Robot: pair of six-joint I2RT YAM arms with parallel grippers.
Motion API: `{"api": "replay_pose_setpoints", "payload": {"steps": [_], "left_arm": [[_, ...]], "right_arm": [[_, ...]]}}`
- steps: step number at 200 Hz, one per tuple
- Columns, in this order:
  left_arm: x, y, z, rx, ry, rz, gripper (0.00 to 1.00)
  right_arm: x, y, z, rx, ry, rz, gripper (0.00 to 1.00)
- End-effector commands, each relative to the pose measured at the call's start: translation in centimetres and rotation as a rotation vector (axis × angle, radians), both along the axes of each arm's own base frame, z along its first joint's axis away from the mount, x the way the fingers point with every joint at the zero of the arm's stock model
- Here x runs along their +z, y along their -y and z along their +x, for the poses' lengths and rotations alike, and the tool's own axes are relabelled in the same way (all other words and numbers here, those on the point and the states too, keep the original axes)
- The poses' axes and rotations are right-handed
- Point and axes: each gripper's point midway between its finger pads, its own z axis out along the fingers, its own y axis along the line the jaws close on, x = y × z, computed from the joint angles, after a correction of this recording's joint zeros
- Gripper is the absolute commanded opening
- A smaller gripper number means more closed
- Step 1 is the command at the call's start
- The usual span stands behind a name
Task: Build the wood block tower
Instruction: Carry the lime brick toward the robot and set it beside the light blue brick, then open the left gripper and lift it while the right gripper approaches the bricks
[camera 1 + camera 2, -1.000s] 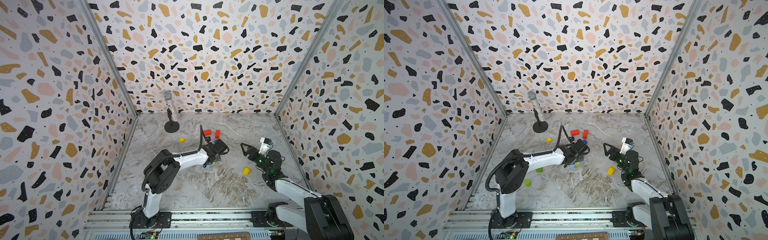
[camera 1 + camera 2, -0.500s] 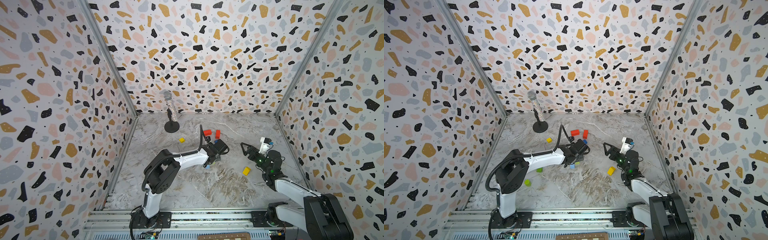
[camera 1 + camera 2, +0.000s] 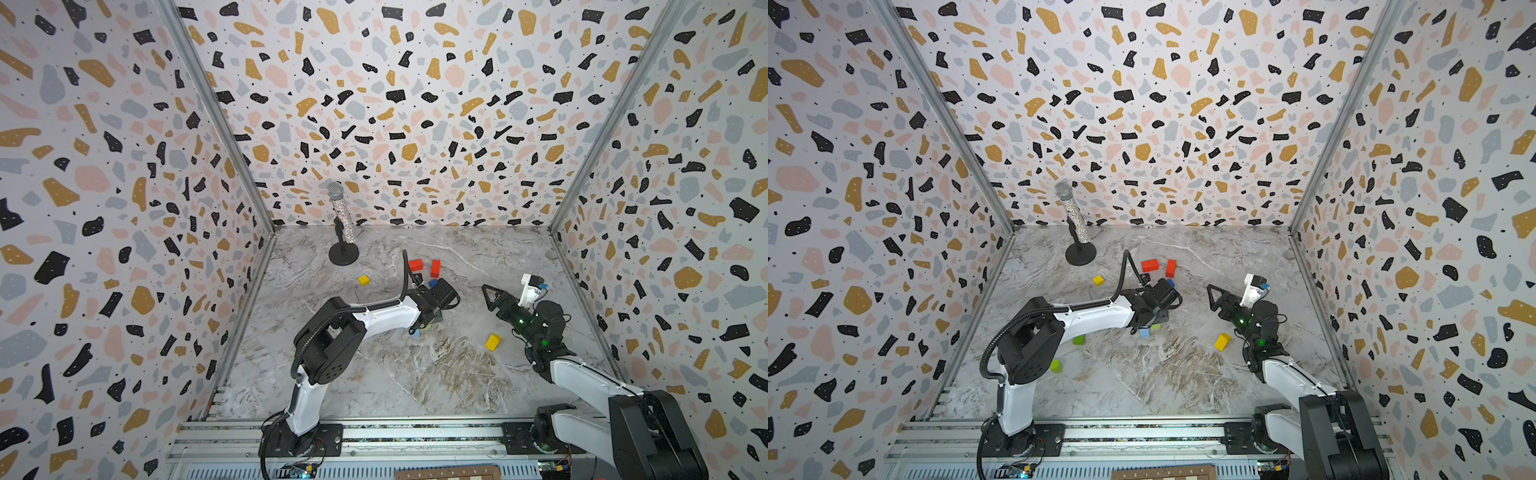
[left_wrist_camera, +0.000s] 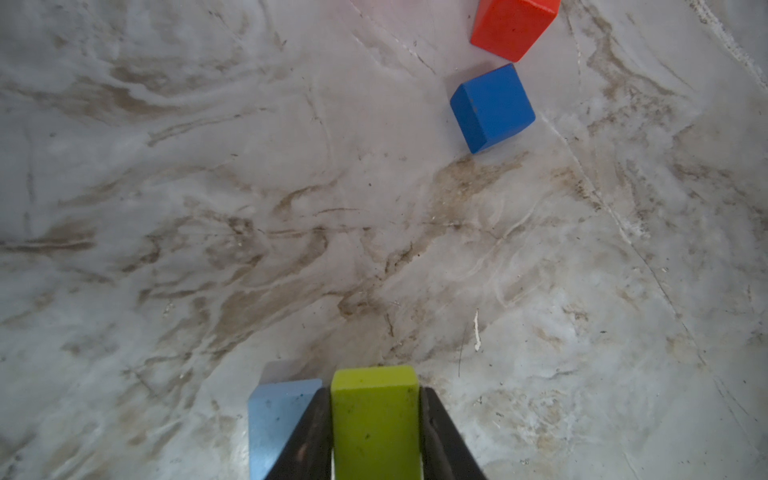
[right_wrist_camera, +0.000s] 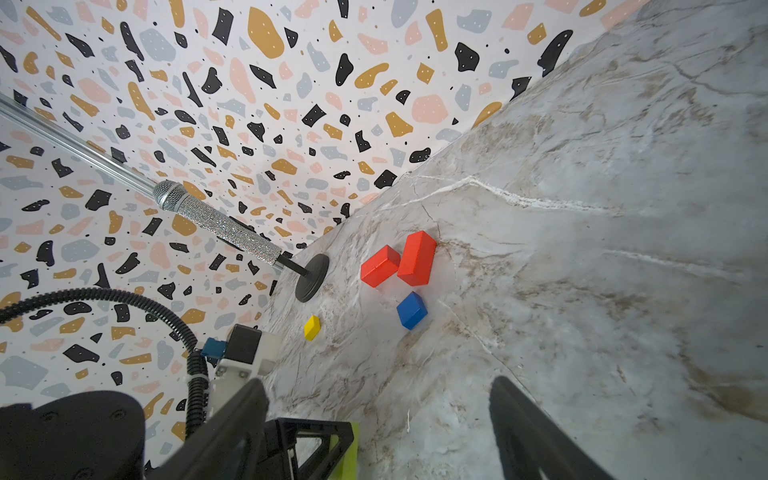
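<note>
Gripping lime block (image 4: 374, 428) — left pincer (image 4: 374, 392), mostly cropped.

Your left gripper (image 3: 1154, 321) reaches down to the marble floor (image 3: 1183, 374). A light-blue block (image 3: 1144, 332) and a lime block (image 3: 1155, 327) show side by side at its tip. Behind it: red brick (image 3: 1150, 265), second red brick (image 3: 1170, 268), blue cube (image 3: 1170, 283), yellow cube (image 3: 1098, 280). A yellow block (image 3: 1222, 341) lies near your right gripper (image 3: 1212, 293).
</note>
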Motion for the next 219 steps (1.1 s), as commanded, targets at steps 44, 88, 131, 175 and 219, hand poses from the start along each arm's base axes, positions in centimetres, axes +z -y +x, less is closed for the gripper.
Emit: {"api": "replay_pose_setpoints", "payload": {"steps": [44, 88, 131, 175, 219], "left_arm": [[-0.5, -0.1, 0.1, 0.001, 0.008, 0.028, 0.33], [-0.8, -0.1, 0.1, 0.002, 0.004, 0.031, 0.38], [-0.7, -0.1, 0.1, 0.007, 0.005, 0.029, 0.39], [1.7, -0.7, 0.5, 0.020, 0.056, 0.028, 0.51], [6.4, -2.2, 0.6, 0.036, 0.156, 0.002, 0.70]], "right_arm": [[1.3, 0.0, -0.3, 0.005, 0.046, 0.003, 0.86], [1.3, -0.1, -0.3, 0.007, 0.048, 0.003, 0.86], [1.3, -0.1, -0.3, 0.007, 0.046, 0.003, 0.86], [0.9, 0.2, -0.1, -0.006, 0.032, -0.019, 0.86], [0.0, 0.2, 0.4, 0.001, -0.010, -0.050, 0.84]]}}
